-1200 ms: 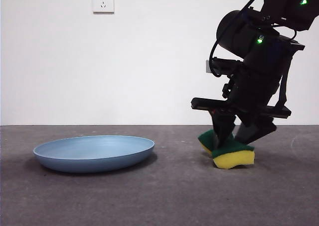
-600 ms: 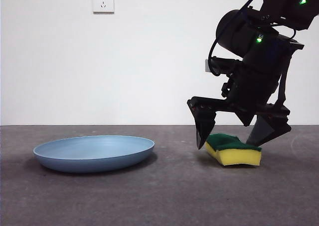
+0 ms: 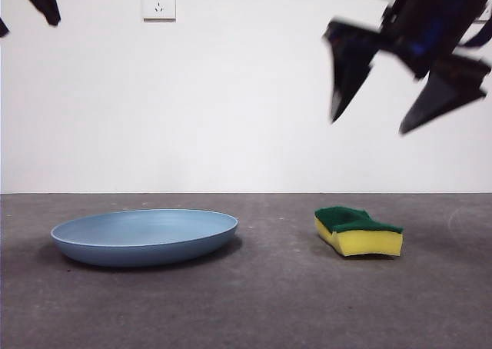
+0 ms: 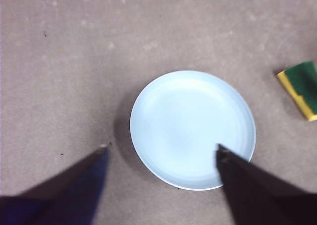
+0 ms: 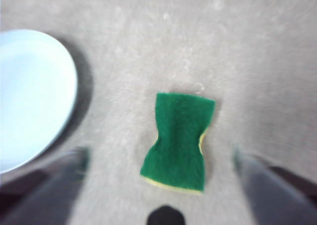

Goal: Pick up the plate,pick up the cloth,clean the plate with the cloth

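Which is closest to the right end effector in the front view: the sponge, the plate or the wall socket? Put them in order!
1. Sponge: on the table below the right end effector.
2. Plate: farther along the table.
3. Wall socket: high on the wall behind, across the picture.

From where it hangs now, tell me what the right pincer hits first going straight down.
Probably the yellow foam sponge with the green scouring top, lying flat between the right pincer's open jaws; depth is uncertain.

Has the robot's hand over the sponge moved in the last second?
Yes. The right hand has let go and risen well above the sponge, which lies on the table; a second ago it gripped it.
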